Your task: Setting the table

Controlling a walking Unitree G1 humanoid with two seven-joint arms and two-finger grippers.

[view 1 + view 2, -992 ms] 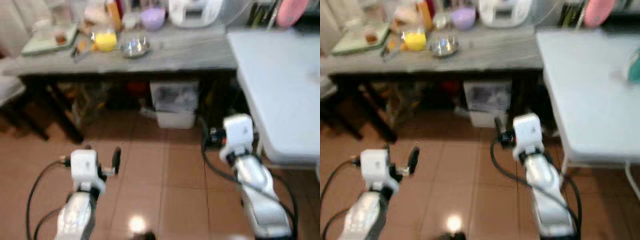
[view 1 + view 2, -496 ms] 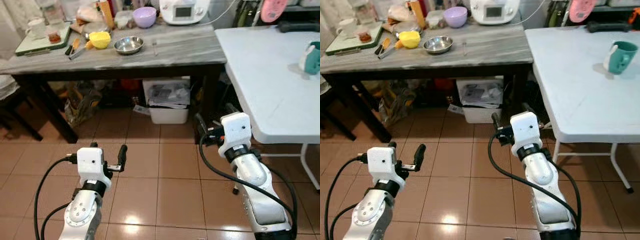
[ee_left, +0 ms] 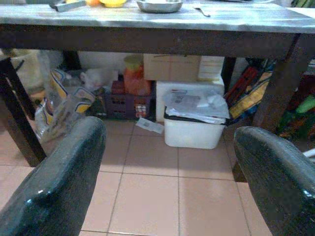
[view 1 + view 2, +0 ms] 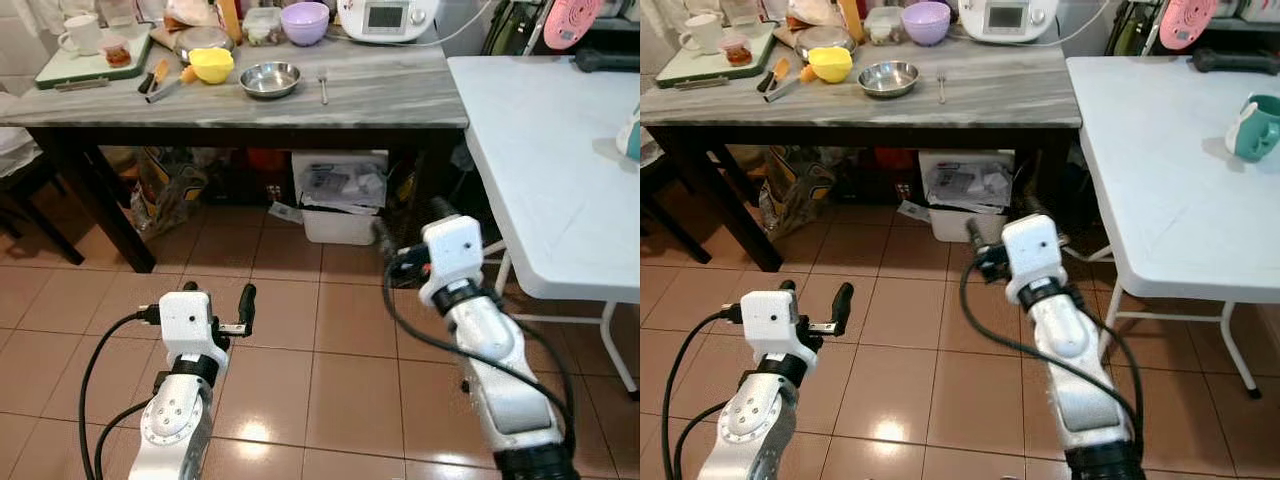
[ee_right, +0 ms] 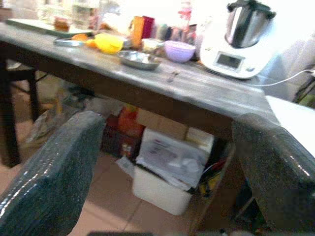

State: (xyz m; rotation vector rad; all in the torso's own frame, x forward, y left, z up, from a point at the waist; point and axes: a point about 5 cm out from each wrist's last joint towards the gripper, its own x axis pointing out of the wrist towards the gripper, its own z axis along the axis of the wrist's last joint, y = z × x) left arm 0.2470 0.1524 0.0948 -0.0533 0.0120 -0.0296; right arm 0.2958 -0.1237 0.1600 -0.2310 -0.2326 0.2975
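Approaching grey counter (image 4: 380,95); both grippers, left (image 3: 162,162) and right (image 5: 167,162), spread, empty. Next: reaching steel bowl (image 4: 271,79).

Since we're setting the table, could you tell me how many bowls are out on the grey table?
3: a yellow bowl, a steel bowl beside it, and a purple bowl at the back. Clutter may hide more.

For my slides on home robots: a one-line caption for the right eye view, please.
Both grippers, left and right, open and empty, held before a grey table bearing bowls.
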